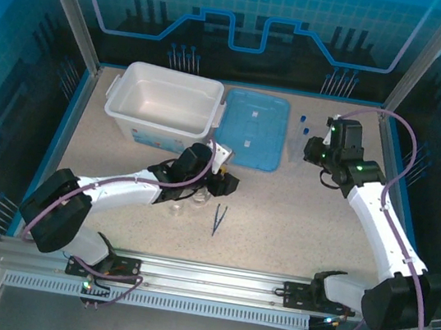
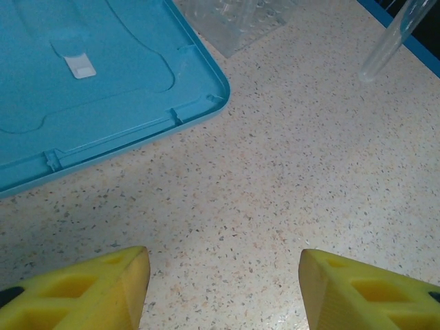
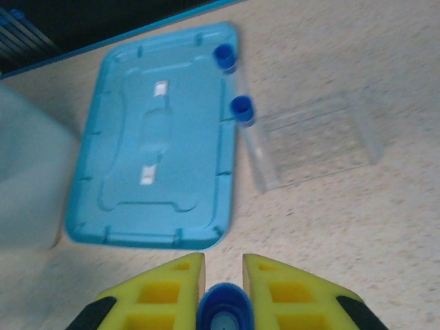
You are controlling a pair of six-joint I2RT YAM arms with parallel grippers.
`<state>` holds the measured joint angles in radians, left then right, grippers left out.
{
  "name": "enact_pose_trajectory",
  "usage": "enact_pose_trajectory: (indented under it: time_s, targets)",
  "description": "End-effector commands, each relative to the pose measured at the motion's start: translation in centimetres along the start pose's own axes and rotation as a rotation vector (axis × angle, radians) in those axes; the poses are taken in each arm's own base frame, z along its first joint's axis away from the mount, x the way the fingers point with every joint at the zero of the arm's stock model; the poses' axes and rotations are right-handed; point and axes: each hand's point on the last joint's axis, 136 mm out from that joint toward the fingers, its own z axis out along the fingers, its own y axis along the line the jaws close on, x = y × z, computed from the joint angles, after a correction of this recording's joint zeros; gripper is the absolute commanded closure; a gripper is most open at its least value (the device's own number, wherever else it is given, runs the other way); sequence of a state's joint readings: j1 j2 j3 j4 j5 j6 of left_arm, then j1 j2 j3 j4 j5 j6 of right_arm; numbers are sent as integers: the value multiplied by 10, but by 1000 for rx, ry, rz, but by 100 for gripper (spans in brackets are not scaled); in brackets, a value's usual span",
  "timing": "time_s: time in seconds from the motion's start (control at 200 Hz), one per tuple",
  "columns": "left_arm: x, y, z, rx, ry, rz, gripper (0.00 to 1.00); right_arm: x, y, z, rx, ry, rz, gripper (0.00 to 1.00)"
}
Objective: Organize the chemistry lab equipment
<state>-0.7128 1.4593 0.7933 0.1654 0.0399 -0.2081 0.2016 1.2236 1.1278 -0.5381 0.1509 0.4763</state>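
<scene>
Right gripper [image 3: 223,271] clenched on 1 blue-capped tube [image 3: 225,311]; left gripper [image 2: 223,265] released, with nothing in it.
The yellow fingers [image 3: 165,289] of the right gripper press the blue cap from both sides, above the table [image 3: 330,234] near the light-blue lid [image 3: 158,137]. The 2 other tubes [image 3: 242,110] are in the clear rack [image 3: 313,141], which is just beside the right edge of the lid. The left gripper has its fingers wide apart over bare table, near a corner of the lid. In the top view the glass flask and beaker [image 1: 186,201] are on the table just beside the left arm [image 1: 126,188]. The tweezers [image 1: 219,219] lie near them. The white tub [image 1: 163,102] is just beside the lid, on its left.
</scene>
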Motion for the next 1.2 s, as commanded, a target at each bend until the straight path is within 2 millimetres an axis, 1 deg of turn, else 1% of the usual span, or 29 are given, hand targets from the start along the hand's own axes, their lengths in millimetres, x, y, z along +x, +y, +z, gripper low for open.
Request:
enact_pose_trajectory:
  time_s: [0.0,0.155,0.31,0.36,0.525,0.746,0.851,0.951,1.091,1.196]
  targets:
    - [-7,2,-8,-22,-34,3,40,-38,-20,-6,123,-143,-21,90]
    - [-6,3,-7,-29,-30,-2,40,-60,-32,6,155,-220,14,90]
    - [-9,3,-11,-31,-43,-1,39,-80,-43,19,220,-292,32,90]
    - [-9,3,-11,-32,-44,0,39,-85,-44,25,227,-307,34,89]
    - [-8,5,-10,-37,-41,0,39,-100,-41,57,244,-305,34,89]
    - [-10,6,-12,-41,-48,-2,39,-119,-40,84,280,-310,14,89]
    - [-10,8,-12,-43,-47,-3,39,-122,-41,97,292,-288,4,89]
    - [-9,8,-11,-43,-43,-5,39,-124,-45,104,306,-276,1,89]
    - [-8,9,-11,-45,-41,-7,39,-122,-54,118,330,-243,-4,89]
    - [-8,9,-10,-45,-41,-7,39,-120,-56,128,335,-224,-12,89]
